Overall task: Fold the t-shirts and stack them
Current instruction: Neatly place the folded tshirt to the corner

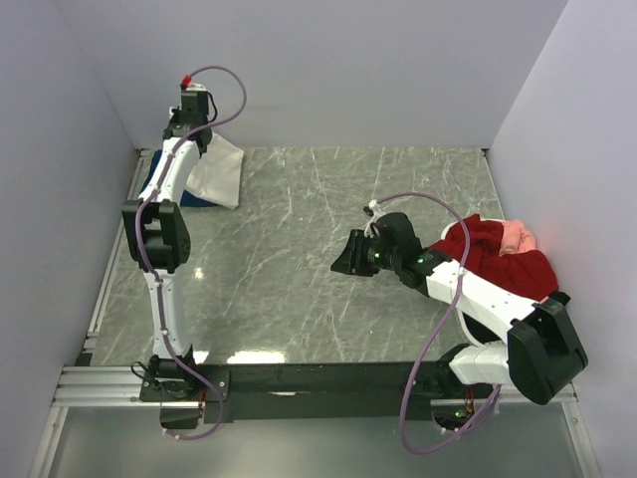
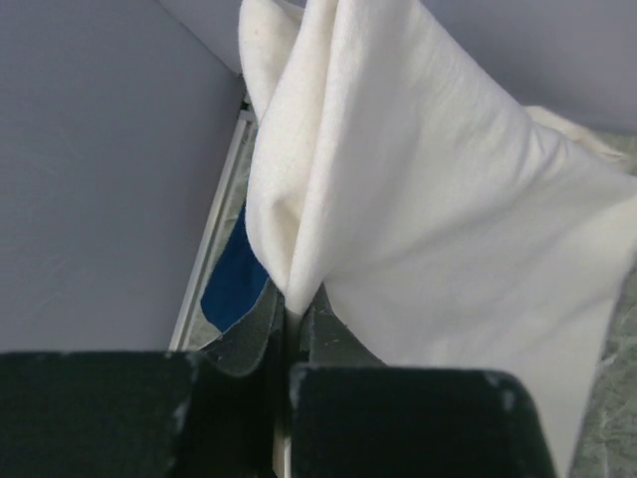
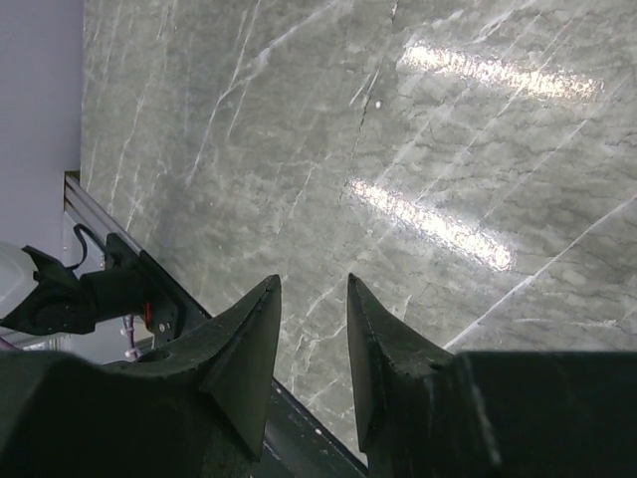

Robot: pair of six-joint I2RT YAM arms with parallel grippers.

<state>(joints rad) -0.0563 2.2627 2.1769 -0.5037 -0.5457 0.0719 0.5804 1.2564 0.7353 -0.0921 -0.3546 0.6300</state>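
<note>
Placement is the step I judge to be in hand: the left gripper (image 2: 289, 324) has its fingers clenched on a gathered fold of the cream-white t-shirt (image 2: 428, 199) at the far left corner of the worktop (image 1: 299, 229), with the dark blue t-shirt (image 2: 234, 274) lying under it against the wall rail. To do this well I would lower slowly and drag the cloth a little toward the middle, so the hanging part lays out flat over the blue one and does not bunch. I would only let go once the edges line up.

The right gripper (image 3: 311, 329) hovers over bare worktop near the centre, its fingers slightly apart with nothing between them. It could pin or smooth a corner if I bring it across.

The cream shirt looks soft and thick, draping in long folds from the pinch, its lower edge resting on the worktop. A red t-shirt (image 1: 508, 264) and a pink t-shirt (image 1: 516, 237) sit crumpled at the right edge, not yet folded.
</note>
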